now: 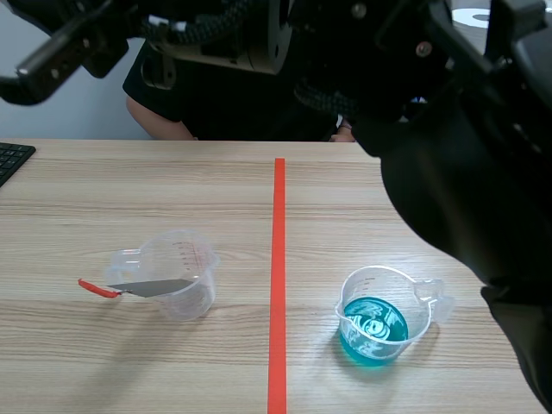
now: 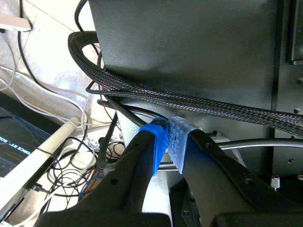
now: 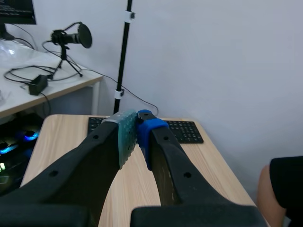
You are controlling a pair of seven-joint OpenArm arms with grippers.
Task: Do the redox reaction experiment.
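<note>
A clear measuring cup (image 1: 183, 274) stands left of the red tape line. A grey metal strip with a red end (image 1: 100, 289) rests across it and sticks out to the left. Right of the line stands a second clear cup (image 1: 384, 315) holding blue liquid (image 1: 373, 326). The black right arm is raised across the top of the scene view, well above the cups. My left gripper (image 2: 169, 140) is shut on nothing and faces a black housing and cables. My right gripper (image 3: 136, 128) is shut on nothing too, high over the table's far edge.
A black keyboard (image 1: 12, 160) lies at the table's far left edge; the right wrist view has the keyboard (image 3: 182, 130) ahead of the fingers. A person in a black top (image 1: 172, 103) sits across the table. The right arm's bulk (image 1: 483, 190) hangs over the table's right side.
</note>
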